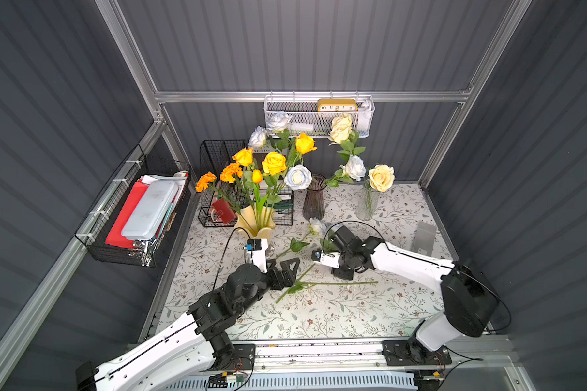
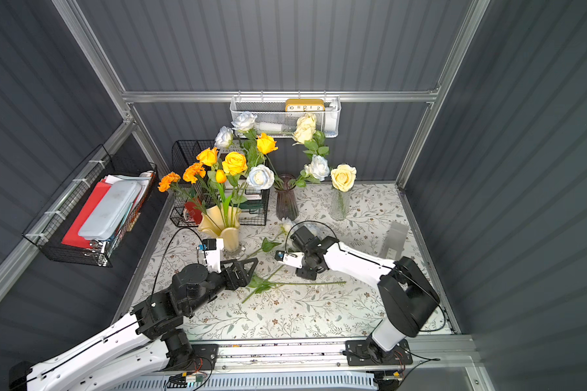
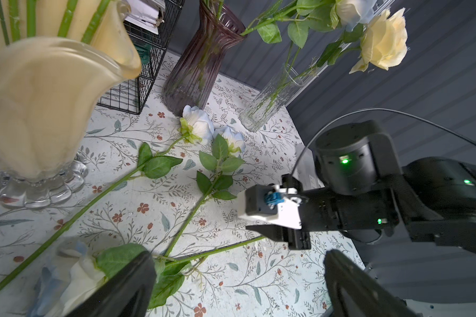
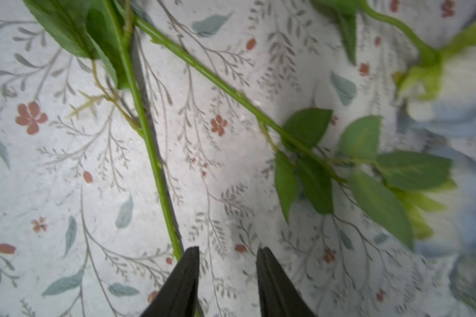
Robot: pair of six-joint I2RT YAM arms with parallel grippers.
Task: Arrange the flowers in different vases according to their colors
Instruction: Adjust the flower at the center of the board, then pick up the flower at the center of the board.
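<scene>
Three bluish-white flowers lie loose on the floral cloth, their stems crossing (image 1: pixel 299 284). One head (image 3: pixel 198 129) lies near the purple vase (image 1: pixel 314 203), which holds bluish-white roses. A second head (image 3: pixel 232 138) lies beside the first. The third head (image 3: pixel 74 274) sits next to my left gripper (image 3: pixel 239 288), which is wide open and empty. My right gripper (image 4: pixel 227 274) stands low over that flower's stem (image 4: pixel 149 142), jaws apart, with the stem beside one finger and nothing between them. The creamy-yellow vase (image 1: pixel 255 223) holds yellow roses, marigolds and a bluish rose. The clear vase (image 1: pixel 366 203) holds cream roses.
A black wire rack (image 1: pixel 217 162) stands behind the yellow vase. A wire basket of folders (image 1: pixel 133 210) hangs on the left wall. A white mesh basket with a clock (image 1: pixel 319 116) hangs at the back. A frosted box (image 1: pixel 424 237) stands at the right edge.
</scene>
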